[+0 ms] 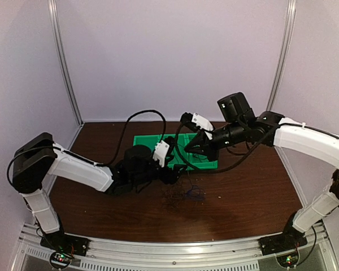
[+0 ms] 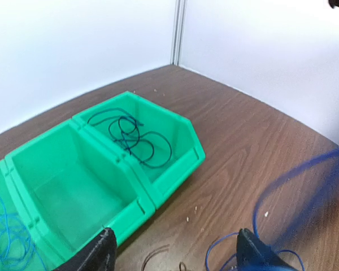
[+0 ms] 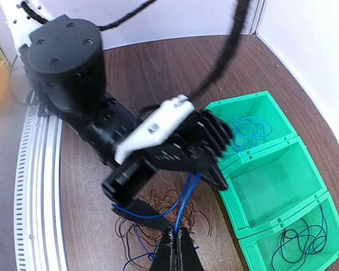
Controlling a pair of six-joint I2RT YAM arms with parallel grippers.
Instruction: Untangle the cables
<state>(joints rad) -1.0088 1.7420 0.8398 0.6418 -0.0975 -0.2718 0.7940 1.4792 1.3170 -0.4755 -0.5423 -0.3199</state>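
Note:
A tangle of thin dark and blue cables lies on the brown table in front of the green bin. My right gripper is shut on a blue cable and holds it lifted above the tangle. The strand runs up past the outside of the right finger of my left gripper, which is open just above the tangle. In the left wrist view the blue cable loops past the right finger.
The green bin has three compartments. One holds blue cables, the middle one is empty, and the far one holds a dark cable. Both arms crowd over the table's middle. White walls enclose the back and sides.

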